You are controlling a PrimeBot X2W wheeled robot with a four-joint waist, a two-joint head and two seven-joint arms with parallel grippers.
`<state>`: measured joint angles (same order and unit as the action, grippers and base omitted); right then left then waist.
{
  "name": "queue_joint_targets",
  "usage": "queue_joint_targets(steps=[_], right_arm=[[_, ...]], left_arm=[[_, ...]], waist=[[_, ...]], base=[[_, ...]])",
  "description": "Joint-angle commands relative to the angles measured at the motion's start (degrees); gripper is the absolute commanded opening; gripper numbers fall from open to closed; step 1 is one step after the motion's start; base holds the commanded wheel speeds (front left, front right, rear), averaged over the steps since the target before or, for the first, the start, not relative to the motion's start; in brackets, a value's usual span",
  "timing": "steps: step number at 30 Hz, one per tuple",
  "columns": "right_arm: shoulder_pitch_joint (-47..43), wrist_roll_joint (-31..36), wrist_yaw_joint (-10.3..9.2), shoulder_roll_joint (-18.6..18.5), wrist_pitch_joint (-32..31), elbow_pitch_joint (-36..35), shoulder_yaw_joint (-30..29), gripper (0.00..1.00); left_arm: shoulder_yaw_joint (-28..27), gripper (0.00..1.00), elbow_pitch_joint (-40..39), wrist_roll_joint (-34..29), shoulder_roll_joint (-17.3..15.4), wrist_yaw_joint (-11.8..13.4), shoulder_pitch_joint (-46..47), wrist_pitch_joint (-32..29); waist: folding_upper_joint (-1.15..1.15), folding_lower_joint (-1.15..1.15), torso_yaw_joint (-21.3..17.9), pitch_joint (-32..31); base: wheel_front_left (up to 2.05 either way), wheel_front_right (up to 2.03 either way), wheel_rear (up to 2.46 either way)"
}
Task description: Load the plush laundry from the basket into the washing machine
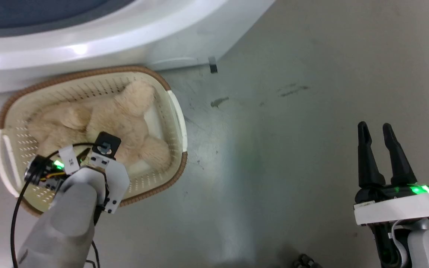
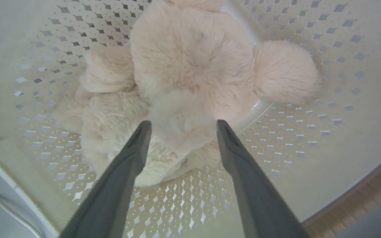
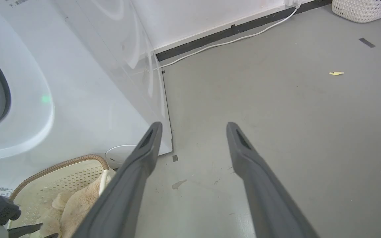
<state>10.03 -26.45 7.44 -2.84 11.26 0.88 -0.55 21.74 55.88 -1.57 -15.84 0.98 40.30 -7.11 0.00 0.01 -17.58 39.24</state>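
The cream plush laundry [image 1: 125, 119] lies in the basket [image 1: 175, 108], which sits on the floor right in front of the washing machine [image 1: 88, 41]. My left arm reaches down into the basket from the near side. In the left wrist view my left gripper [image 2: 180, 127] is open, its two fingers above a rounded part of the plush laundry [image 2: 190, 72], with the tips short of its fur. My right gripper [image 1: 376, 130] stands open over bare floor at the lower right, holding nothing. The right wrist view shows the basket [image 3: 61, 163], the plush laundry [image 3: 74, 208] and the washing machine [image 3: 78, 82].
Grey floor [image 1: 292, 130] spreads to the right of the basket. A white cable [image 3: 230, 39] runs along the wall's dark skirting. A white woven basket [image 3: 365, 8] stands in the far corner, and a small yellow scrap [image 3: 336, 73] lies on the floor.
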Motion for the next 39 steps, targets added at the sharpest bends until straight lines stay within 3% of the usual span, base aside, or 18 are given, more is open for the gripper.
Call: queue_joint_targets(steps=[1, 4, 14, 22, 23, 24, 30, 39], right_arm=[[1.2, -1.5, 0.04, 0.0, 0.7, 0.0, 0.4, 1.0], [1.7, -2.5, 0.04, 0.0, 1.0, 0.2, 0.5, 1.0], [4.2, -6.0, 0.04, 0.0, 2.2, 0.2, 0.7, 1.0], [5.6, -9.0, 0.04, 0.0, 3.2, 0.4, 1.5, 1.0], [5.8, -9.3, 0.04, 0.0, 3.3, 0.5, 1.6, 1.0], [6.0, -9.6, 0.04, 0.0, 3.4, 0.6, 1.7, 1.0], [6.6, -10.3, 0.05, 0.0, 3.7, 1.2, 1.6, 1.0], [4.5, -8.3, 0.05, 0.0, 3.7, 2.0, -1.0, 1.0]], left_arm=[[1.3, 1.0, 1.8, 0.0, -0.6, -1.0, 2.1, -0.3], [2.7, 1.0, 3.3, -0.4, -1.1, -1.7, 4.2, -0.5], [3.8, 1.0, 8.5, 1.5, -2.5, 1.1, 10.9, 0.0], [4.7, 1.0, 13.0, 3.5, -3.9, 1.9, 15.8, 0.6], [5.0, 0.43, 13.7, 3.7, -3.9, 1.3, 16.2, 0.5], [5.2, 0.0, 14.3, 3.9, -4.0, 0.8, 16.5, 0.6], [5.4, 0.0, 15.7, 5.2, -4.0, 0.7, 16.5, 2.9], [4.4, 0.0, 15.6, 8.3, -0.6, 1.5, 10.4, 11.7]], waist=[[0.0, -0.01, -1.1, 2.0], [0.0, -0.01, -1.7, 3.9], [0.0, -0.01, -3.9, 10.3], [0.0, -0.01, -5.6, 15.3], [0.0, -0.01, -5.8, 15.7], [0.0, -0.01, -6.0, 16.1], [0.0, -0.01, -6.2, 15.6], [0.0, -0.01, -3.6, 4.8]], base=[[0.0, 0.0, 0.0], [0.0, 0.0, 0.0], [0.0, 0.0, 0.0], [0.0, 0.0, 0.0], [0.0, 0.0, 0.0], [0.0, 0.0, 0.0], [0.0, 0.0, 0.0], [0.0, 0.0, 0.0]])
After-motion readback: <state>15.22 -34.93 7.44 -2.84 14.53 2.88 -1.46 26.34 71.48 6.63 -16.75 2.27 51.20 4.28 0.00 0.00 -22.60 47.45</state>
